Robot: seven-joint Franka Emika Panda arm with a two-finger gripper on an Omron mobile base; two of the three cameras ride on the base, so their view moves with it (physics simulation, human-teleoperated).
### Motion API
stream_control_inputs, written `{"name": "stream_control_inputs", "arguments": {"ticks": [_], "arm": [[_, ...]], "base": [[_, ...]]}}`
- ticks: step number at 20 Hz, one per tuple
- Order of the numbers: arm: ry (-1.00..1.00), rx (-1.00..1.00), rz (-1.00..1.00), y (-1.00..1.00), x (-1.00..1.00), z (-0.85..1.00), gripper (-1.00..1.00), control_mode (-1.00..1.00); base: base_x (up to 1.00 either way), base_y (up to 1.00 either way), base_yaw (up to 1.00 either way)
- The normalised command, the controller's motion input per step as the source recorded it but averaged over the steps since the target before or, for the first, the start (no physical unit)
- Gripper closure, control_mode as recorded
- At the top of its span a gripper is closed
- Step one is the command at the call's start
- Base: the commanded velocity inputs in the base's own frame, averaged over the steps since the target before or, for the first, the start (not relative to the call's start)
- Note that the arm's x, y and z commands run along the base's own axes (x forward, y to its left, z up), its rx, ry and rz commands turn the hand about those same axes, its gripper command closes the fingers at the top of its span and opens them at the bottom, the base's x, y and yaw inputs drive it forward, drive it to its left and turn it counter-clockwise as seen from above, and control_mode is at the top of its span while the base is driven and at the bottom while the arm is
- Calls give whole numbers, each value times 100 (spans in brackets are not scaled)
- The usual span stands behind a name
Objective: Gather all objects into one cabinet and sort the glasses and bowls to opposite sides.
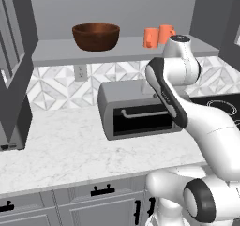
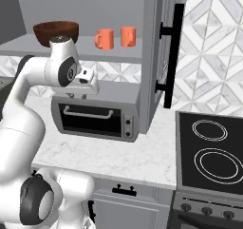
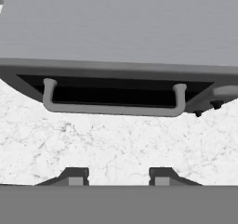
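Between picks, I judge: jaws [image 3: 112, 177] part-open, grasping nothing, over the bench [image 3: 116, 148]. Bowl [image 1: 96, 36] and both mugs [image 1: 158, 35] sit on the cabinet shelf [image 1: 56, 51] above them; next I check sorting

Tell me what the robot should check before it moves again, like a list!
1. End effector holds nothing: ok, fingertips apart over bare counter.
2. Bowl on the cabinet shelf: ok, left side.
3. Two orange mugs on the same shelf: ok, right of the bowl, apart from it.
4. Cabinet door open: ok.
5. Toaster oven below the hand, door shut: ok.
6. More mugs elsewhere: cannot tell.
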Motion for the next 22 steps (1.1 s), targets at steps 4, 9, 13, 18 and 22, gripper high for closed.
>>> {"name": "stream_control_inputs", "arguments": {"ticks": [4,9,13,18,22], "arm": [[-2,-3,0,0,-15,-5,-100,-100],[-31,-15,0,3,-93,33,-100,-100],[-34,-10,0,-1,-80,85,-100,-100],[-41,-15,0,0,-79,97,-100,-100],[-46,-12,0,-9,-52,91,-100,-100]], "base": [[0,0,0],[0,0,0],[0,0,0],[0,0,0],[0,0,0]]}}
